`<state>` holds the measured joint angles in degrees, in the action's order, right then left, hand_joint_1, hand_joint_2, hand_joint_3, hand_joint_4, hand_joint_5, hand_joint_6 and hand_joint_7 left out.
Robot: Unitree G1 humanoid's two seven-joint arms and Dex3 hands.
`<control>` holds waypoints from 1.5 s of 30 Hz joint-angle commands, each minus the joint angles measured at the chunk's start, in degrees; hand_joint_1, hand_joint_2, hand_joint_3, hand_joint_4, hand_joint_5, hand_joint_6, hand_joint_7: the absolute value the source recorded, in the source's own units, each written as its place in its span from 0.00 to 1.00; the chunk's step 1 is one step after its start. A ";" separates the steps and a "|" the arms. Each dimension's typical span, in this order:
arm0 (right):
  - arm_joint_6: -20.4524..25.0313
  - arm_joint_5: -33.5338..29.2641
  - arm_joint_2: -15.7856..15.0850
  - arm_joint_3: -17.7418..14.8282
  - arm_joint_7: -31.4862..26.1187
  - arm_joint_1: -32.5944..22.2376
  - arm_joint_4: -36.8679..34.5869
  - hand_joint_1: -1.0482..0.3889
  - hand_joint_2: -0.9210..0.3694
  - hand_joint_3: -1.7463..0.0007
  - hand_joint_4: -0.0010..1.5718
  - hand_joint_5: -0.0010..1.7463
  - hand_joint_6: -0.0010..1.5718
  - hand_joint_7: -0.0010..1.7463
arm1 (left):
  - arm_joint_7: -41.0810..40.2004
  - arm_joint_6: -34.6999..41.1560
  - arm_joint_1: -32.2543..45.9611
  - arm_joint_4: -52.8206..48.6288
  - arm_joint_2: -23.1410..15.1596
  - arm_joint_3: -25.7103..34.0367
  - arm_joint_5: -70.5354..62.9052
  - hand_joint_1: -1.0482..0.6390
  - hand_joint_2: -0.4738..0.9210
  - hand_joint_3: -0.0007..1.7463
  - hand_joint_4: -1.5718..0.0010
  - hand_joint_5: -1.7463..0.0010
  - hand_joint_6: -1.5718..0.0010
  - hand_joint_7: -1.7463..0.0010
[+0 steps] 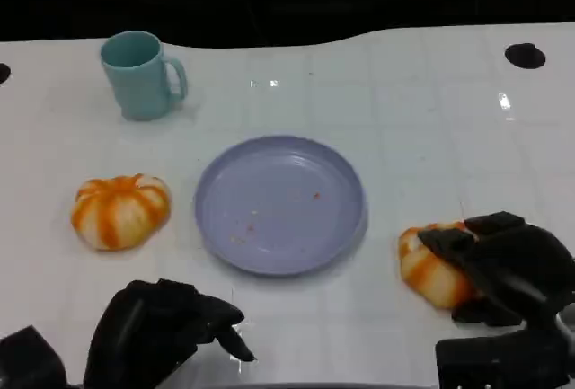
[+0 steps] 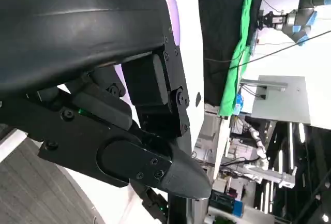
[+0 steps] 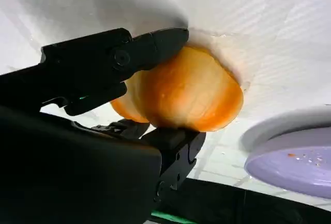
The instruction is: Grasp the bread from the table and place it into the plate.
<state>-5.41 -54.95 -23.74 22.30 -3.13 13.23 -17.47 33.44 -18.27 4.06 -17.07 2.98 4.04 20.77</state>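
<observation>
Orange bread [image 1: 429, 268] sits between the right hand's open fingers, left hand [image 1: 166, 326] curled empty; a loose grip could drop it short of the plate [image 1: 280, 205].

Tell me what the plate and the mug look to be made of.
Plate: probably plastic or melamine, lavender, smooth with a dull sheen; soft highlights and a thin moulded rim suggest it, though glazed ceramic can't be ruled out. Mug: likely the same sort of plastic, pale teal, matte, evenly coloured, with no sharp glints.
</observation>
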 commanded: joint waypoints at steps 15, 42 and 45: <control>9.82 7.71 3.52 2.94 14.98 9.42 -4.96 0.50 0.01 0.92 0.43 0.44 0.63 0.05 | -1.22 0.09 1.43 1.70 -0.50 -0.50 -0.75 0.05 0.98 0.00 0.22 0.46 0.01 1.00; -2.37 4.50 3.94 7.53 -22.11 17.62 -23.16 0.55 0.00 0.89 0.58 1.00 0.49 0.80 | -1.67 -0.37 2.28 2.41 -0.64 -0.96 -1.01 0.05 0.99 0.00 0.21 0.47 0.00 1.00; -2.57 5.46 3.72 6.27 -22.11 17.18 -20.42 0.56 0.00 0.86 0.58 1.00 0.41 0.97 | -1.34 0.17 2.62 3.17 -0.72 -1.04 -0.51 0.06 0.99 0.00 0.22 0.47 0.01 1.00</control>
<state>-7.72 -50.91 -18.75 30.21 -24.50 30.90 -40.39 32.30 -18.02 5.82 -14.78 3.03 2.82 20.19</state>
